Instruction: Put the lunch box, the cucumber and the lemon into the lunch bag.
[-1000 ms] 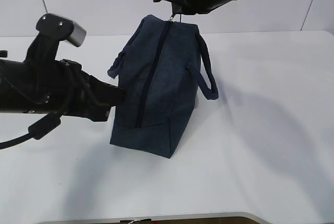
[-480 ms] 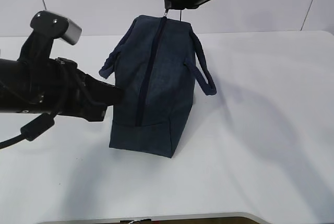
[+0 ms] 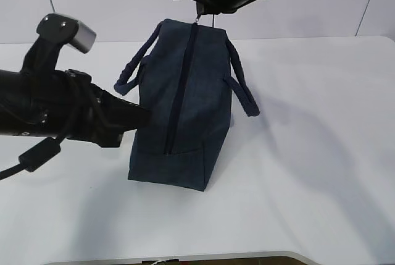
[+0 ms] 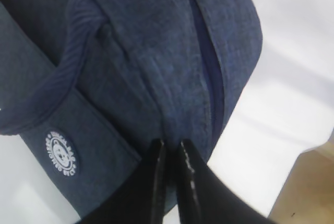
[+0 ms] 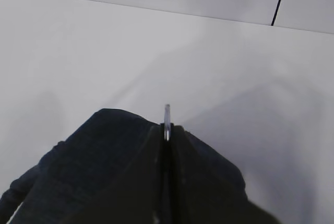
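At the left of the exterior view the left gripper (image 3: 143,117) reaches in level with the table (image 3: 308,154) and meets the near end of the lunch bag (image 3: 185,110) about halfway up its side. In the left wrist view its black fingertips (image 4: 156,153) stand almost together, only a thin slit between them, pressed against the navy cloth just beside the zipper seam (image 4: 211,78); whether a fold of fabric is caught in that slit cannot be told.

The lunch bag stands upright in the middle of the white table, zipped closed, a dark zipper line running from its top down the near end. It is navy fabric with two loop handles (image 3: 244,86), one hanging to each side, and a round white logo (image 4: 62,153) on its side panel.

Above the bag's top, the right gripper (image 3: 199,12) is clenched on the silver ring pull (image 5: 167,119), which stands edge-on between its fingers.
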`<state>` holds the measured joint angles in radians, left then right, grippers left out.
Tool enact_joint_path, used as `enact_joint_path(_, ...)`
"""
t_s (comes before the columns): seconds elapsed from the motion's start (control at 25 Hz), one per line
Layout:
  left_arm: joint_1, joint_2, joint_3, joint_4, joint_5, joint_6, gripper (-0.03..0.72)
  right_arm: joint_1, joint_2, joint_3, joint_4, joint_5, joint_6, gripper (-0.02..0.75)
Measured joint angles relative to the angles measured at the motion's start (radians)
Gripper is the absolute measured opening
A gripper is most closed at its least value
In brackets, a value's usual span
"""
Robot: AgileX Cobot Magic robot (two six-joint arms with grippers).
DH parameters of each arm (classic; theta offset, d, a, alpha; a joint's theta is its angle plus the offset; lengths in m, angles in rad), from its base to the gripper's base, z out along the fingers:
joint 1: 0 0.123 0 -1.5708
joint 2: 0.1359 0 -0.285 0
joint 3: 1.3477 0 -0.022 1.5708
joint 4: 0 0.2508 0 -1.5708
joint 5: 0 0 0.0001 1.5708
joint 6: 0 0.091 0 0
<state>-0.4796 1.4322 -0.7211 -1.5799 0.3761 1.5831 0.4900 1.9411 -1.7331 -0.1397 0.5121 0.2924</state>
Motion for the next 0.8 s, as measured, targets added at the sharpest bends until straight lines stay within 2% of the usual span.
enact_joint_path(0.16, 0.036, -0.026, 0.0, 0.055, 0.014, -0.037, 0.024, 0.0, 0.0, 0.0, 0.0, 0.004, -0.002, 0.005)
enact_joint_path(0.28, 0.061, -0.042, 0.002, 0.068, 0.026, -0.056, 0.064, 0.0, 0.0, -0.002, 0.0, 0.004, -0.002, 0.005)
enact_joint_path(0.36, 0.066, -0.05, 0.002, 0.068, 0.039, -0.058, 0.131, 0.0, 0.0, -0.002, 0.0, 0.004, -0.002, 0.005)
enact_joint_path(0.48, 0.066, -0.052, 0.002, 0.07, 0.046, -0.059, 0.3, 0.0, 0.0, -0.002, 0.004, 0.004, -0.002, 0.005)
enact_joint_path(0.56, 0.067, -0.052, 0.002, 0.07, 0.046, -0.059, 0.387, 0.0, 0.0, -0.002, 0.004, 0.006, -0.002, 0.005)
enact_joint_path(0.64, 0.072, -0.058, 0.002, 0.07, 0.048, -0.059, 0.428, 0.0, 0.0, -0.002, 0.004, 0.006, -0.002, 0.005)
enact_joint_path(0.8, 0.098, -0.092, 0.002, 0.094, 0.071, -0.079, 0.447, 0.0, 0.0, -0.002, 0.006, 0.01, -0.002, 0.005)
